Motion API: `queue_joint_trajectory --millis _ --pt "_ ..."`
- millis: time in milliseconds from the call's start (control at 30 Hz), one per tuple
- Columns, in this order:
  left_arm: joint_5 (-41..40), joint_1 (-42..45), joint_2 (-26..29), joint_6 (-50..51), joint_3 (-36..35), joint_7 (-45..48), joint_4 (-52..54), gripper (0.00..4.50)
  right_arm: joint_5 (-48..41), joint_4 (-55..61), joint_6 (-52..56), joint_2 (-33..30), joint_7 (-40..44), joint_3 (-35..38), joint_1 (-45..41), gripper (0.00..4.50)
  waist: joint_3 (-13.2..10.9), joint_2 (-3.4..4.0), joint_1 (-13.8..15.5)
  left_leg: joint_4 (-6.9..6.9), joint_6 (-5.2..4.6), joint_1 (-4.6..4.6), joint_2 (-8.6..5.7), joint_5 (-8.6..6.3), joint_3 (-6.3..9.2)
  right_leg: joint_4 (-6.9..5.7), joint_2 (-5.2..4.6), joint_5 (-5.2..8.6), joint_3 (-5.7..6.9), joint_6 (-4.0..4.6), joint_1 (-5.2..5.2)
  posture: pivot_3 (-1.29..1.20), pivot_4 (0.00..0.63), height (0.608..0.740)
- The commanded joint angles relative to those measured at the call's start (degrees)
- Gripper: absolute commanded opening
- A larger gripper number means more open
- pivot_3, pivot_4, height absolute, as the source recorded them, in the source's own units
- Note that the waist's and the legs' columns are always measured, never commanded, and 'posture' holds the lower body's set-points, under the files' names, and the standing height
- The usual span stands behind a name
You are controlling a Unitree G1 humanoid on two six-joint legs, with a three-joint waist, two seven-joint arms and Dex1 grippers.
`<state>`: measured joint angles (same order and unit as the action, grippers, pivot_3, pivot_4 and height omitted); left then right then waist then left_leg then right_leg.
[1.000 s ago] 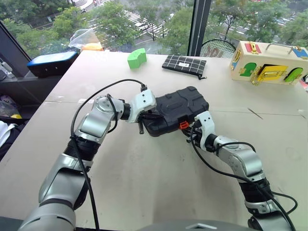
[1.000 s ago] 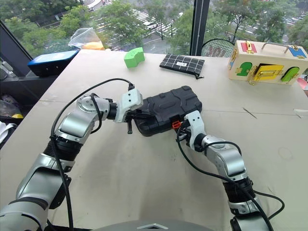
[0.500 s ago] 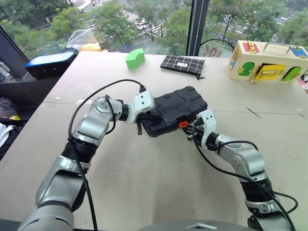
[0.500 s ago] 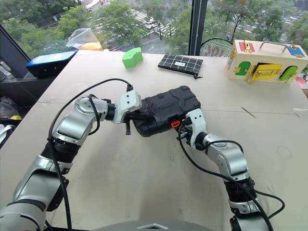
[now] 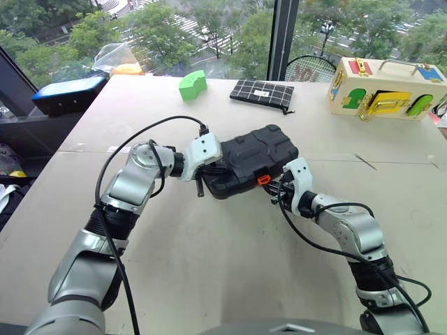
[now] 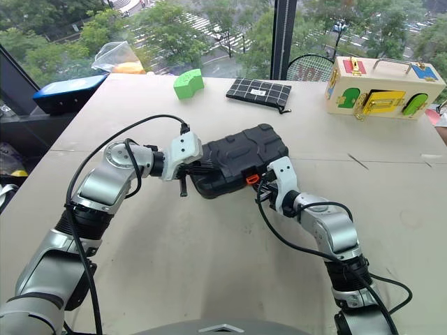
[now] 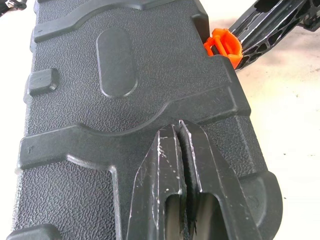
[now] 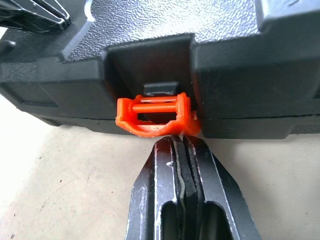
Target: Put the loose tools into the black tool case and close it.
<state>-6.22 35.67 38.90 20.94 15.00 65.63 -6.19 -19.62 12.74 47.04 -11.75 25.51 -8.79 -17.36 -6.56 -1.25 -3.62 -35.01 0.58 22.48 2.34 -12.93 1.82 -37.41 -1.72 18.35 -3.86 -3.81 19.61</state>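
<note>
Black tool case [image 5: 251,159] lies mid-table, lid down. Left gripper [image 7: 179,131] closed, pressing the ribbed lid; right gripper [image 8: 180,145] closed, tips at the orange latch [image 8: 156,115] (looks unsnapped). Rigid, textured, probably weighty; push, don't pinch.

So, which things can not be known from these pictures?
- Loose tools: the shut lid of the black tool case hides the inside.
- Orange latch: in the right wrist view, whether it is locked is unclear; the shut right gripper covers its lower edge.
</note>
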Motion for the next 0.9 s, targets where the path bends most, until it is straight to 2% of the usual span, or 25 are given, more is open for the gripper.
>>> queue_joint_trajectory --millis 33,200,300,367,567,600,700,767,833,867,900 --pt "4.0 -5.8 -0.7 3.1 7.7 2.3 -5.2 0.07 -4.4 12.1 -5.6 1.7 2.4 2.3 -5.2 0.00 0.0 0.01 -0.1 0.00 0.00 0.00 0.00 0.00 0.00 0.00 0.00 0.00 0.00 0.00 0.00 0.00 0.150 0.740" --pt "4.5 -5.7 -1.3 2.6 7.4 2.4 -5.9 0.07 -6.2 14.0 -6.3 3.2 2.8 2.3 -6.0 0.00 0.2 0.23 0.2 0.02 0.00 -0.13 0.00 0.00 0.01 -0.02 0.00 0.01 -0.01 -0.02 -0.04 0.00 0.150 0.740" --pt "4.5 -6.0 -1.8 2.1 6.7 2.0 -5.9 0.07 -7.3 14.2 -7.4 3.7 2.7 2.9 -7.0 0.00 0.5 -0.25 1.2 0.10 0.02 -0.07 -0.01 -0.01 0.02 0.04 0.01 0.01 0.15 -0.01 -0.04 0.00 0.150 0.740" --pt "3.3 -6.5 -2.7 1.0 4.9 1.2 -5.5 0.07 -7.2 14.3 -8.1 3.3 2.7 3.0 -7.2 0.00 0.4 -0.11 1.4 0.10 0.02 -0.04 -0.04 -0.02 0.06 0.11 -0.08 0.01 0.10 -0.01 -0.03 0.00 0.150 0.740" --pt "-12.1 -7.9 -12.4 1.8 -13.0 -7.2 0.8 0.07 -2.1 15.9 -13.5 -1.3 0.2 5.4 -5.5 0.00 0.1 0.10 1.9 0.09 0.02 0.17 -0.06 -0.02 0.10 0.40 -0.20 -0.01 0.14 -0.02 -0.03 0.00 0.150 0.740" --pt "-14.5 -7.3 -13.0 5.1 -15.3 -8.6 1.6 0.00 -2.0 16.2 -13.8 -2.0 -0.5 6.7 -4.9 0.50 -0.1 -0.11 2.2 0.05 0.02 0.32 -0.09 -0.01 0.17 0.40 -0.22 -0.02 0.23 -0.03 0.00 0.00 0.150 0.740" --pt "-27.5 -5.3 -15.4 19.7 -24.4 -14.5 4.9 0.78 -2.4 18.5 -14.6 -5.2 0.2 9.1 -2.5 1.64 -0.5 -0.31 2.6 -0.02 0.03 0.43 -0.08 -0.01 0.28 0.37 -0.20 -0.03 0.38 -0.02 0.01 0.00 0.150 0.740" --pt "-33.1 -7.4 -16.6 23.1 -28.0 -17.9 11.2 1.73 -4.5 21.2 -14.0 -7.9 1.8 11.8 -0.4 2.66 -0.6 -0.32 2.6 -0.04 0.02 0.46 -0.10 -0.01 0.29 0.41 -0.23 -0.04 0.37 -0.05 0.00 0.00 0.150 0.740" --pt "-36.3 -11.2 -16.1 25.2 -28.5 -18.4 18.8 2.78 -7.8 24.3 -12.9 -11.5 4.7 14.8 1.4 3.70 -0.6 -0.32 2.6 -0.03 0.03 0.48 -0.11 -0.01 0.25 0.49 -0.29 -0.05 0.35 -0.07 -0.02 0.00 0.150 0.740" --pt "-37.2 -13.1 -15.2 25.8 -28.2 -18.1 21.9 3.15 -9.8 25.8 -12.2 -13.6 6.6 16.2 2.8 4.10 -0.6 -0.31 2.6 -0.01 0.03 0.48 -0.11 -0.01 0.22 0.53 -0.31 -0.05 0.33 -0.07 -0.03 0.00 0.150 0.740" --pt "-37.3 -15.0 -13.7 25.6 -27.3 -17.1 24.7 3.72 -11.4 26.9 -11.9 -15.6 8.2 17.6 4.3 4.50 -0.6 -0.34 2.7 0.08 0.03 0.47 -0.10 -0.01 0.21 0.58 -0.37 -0.06 0.31 -0.08 -0.04 0.00 0.150 0.740"
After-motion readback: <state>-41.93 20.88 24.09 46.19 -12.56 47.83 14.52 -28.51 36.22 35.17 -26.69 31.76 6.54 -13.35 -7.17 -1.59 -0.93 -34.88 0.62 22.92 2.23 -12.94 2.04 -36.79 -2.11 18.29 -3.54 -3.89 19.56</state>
